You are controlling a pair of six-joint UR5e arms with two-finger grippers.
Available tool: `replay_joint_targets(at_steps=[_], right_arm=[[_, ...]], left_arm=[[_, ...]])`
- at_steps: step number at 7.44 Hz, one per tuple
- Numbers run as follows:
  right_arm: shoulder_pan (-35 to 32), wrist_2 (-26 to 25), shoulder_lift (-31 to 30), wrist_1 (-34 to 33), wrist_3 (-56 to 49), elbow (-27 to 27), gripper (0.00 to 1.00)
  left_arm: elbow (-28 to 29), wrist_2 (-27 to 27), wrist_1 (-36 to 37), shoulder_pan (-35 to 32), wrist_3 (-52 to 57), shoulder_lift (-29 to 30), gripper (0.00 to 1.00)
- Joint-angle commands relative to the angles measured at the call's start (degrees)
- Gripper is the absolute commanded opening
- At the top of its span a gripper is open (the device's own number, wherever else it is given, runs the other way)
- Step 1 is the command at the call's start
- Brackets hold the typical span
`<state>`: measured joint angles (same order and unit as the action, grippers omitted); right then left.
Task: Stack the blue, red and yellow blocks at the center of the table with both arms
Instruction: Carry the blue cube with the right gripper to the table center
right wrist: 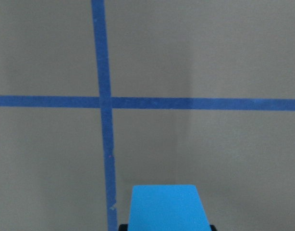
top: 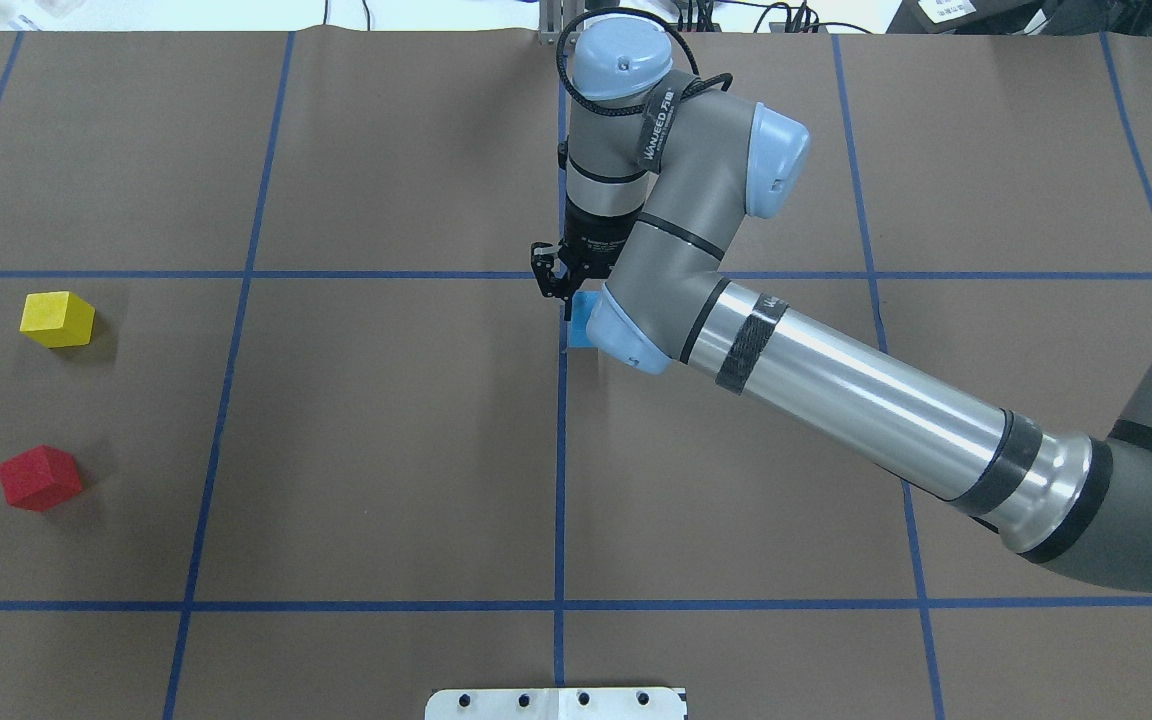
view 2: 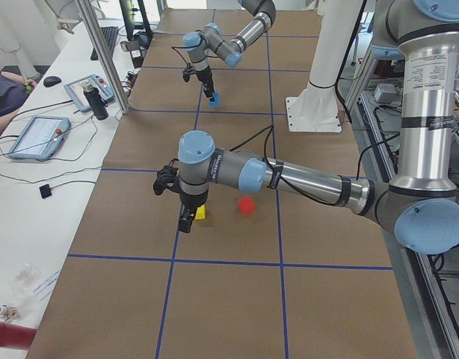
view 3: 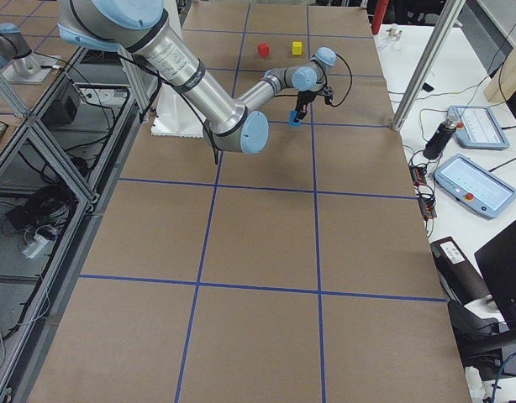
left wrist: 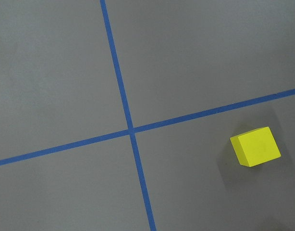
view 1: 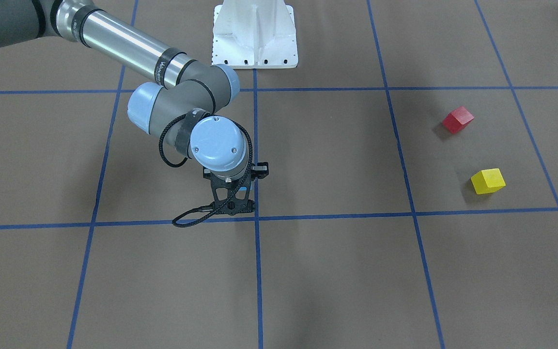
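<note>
Stacking has yet to begin: the right pincer [top: 564, 298], wrist pointing straight down, grips the blue block [top: 581, 322] just beside the table's [top: 386, 450] central tape crossing [top: 562, 274]. The red block [top: 39, 477] and yellow block [top: 57, 318] lie well apart from that crossing, as does the left pincer [view 2: 186, 223], which is empty, though whether it is open or closed cannot be told.

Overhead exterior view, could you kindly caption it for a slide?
Right gripper holds the blue block at table centre; yellow block and red block sit left.

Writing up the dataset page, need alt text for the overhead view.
The right arm reaches in from the right, its hand holding a blue block near the center of the table. A yellow block and a red block sit apart at far left.
</note>
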<state>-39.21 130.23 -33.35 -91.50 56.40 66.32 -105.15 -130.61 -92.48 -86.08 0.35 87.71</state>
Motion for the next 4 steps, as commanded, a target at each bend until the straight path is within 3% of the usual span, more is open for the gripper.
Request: replay_joint_targets(at_steps=[1,4], right_arm=[[1.4,-0.5,0.8,0.9,0.6,-1.0,0.00],[3.0,-2.0,0.9,3.9,3.1,-2.1,0.00]], left_arm=[[0.1,0.0,-0.1,0.0,0.0,0.0,1.00],[0.1,0.0,-0.1,0.0,0.0,0.0,1.00]])
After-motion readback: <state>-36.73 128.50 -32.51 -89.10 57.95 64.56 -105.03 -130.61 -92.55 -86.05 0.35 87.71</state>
